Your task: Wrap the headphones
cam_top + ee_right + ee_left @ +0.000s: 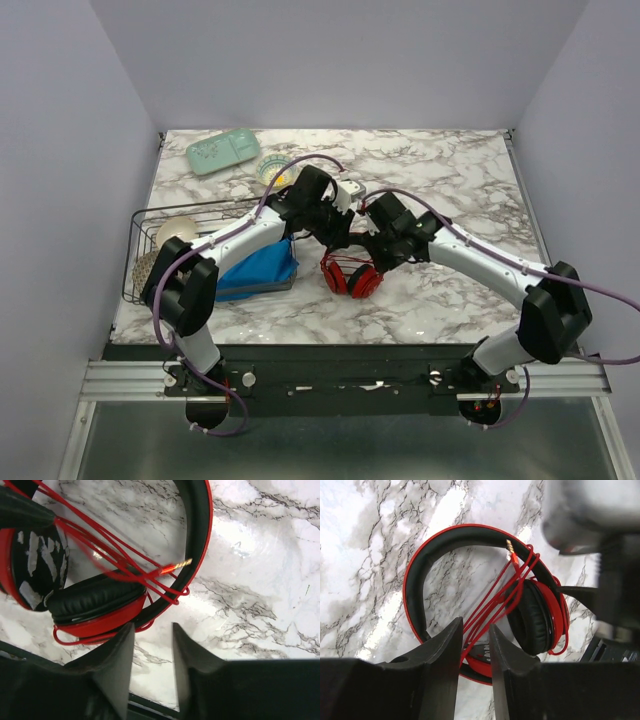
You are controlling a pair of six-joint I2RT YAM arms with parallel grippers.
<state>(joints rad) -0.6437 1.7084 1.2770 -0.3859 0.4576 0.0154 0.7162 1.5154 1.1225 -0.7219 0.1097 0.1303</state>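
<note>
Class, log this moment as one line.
headphones: on table, cable looped over headband | left fingers: straddle cable | right fingers: open, empty

Glossy red plastic headphones [350, 275], their black pads [532, 612] matt and soft-looking, are gleaming on a polished, grey-veined white marble-look table [440, 300]; crumpled blue cloth [258, 272] is lying at nine o'clock.
</note>
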